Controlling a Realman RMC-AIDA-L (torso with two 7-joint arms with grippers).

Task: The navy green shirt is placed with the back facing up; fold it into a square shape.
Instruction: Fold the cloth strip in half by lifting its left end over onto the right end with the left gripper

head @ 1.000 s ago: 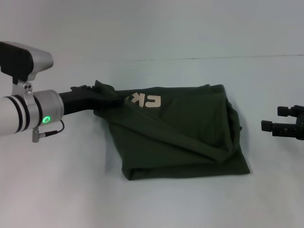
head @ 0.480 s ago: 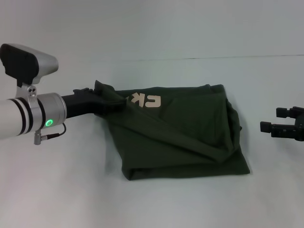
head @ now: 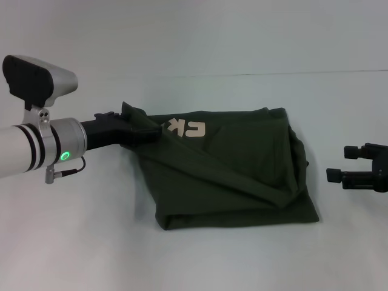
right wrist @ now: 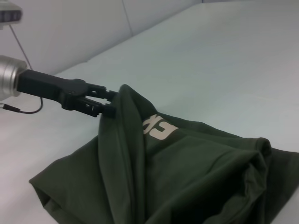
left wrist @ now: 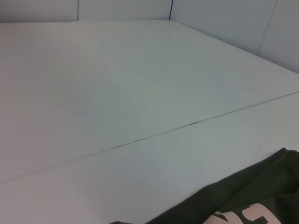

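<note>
Left gripper is open at a raised corner of the navy green shirt; our right wrist view shows its fingers at the fabric fold just above the white table. We see the shirt lying bunched at table centre, partly folded over itself, with pale lettering exposed near the raised corner and loose folds piled along its right side. Right gripper hangs apart from the shirt at the table's right edge, jaws spread and holding nothing.
</note>
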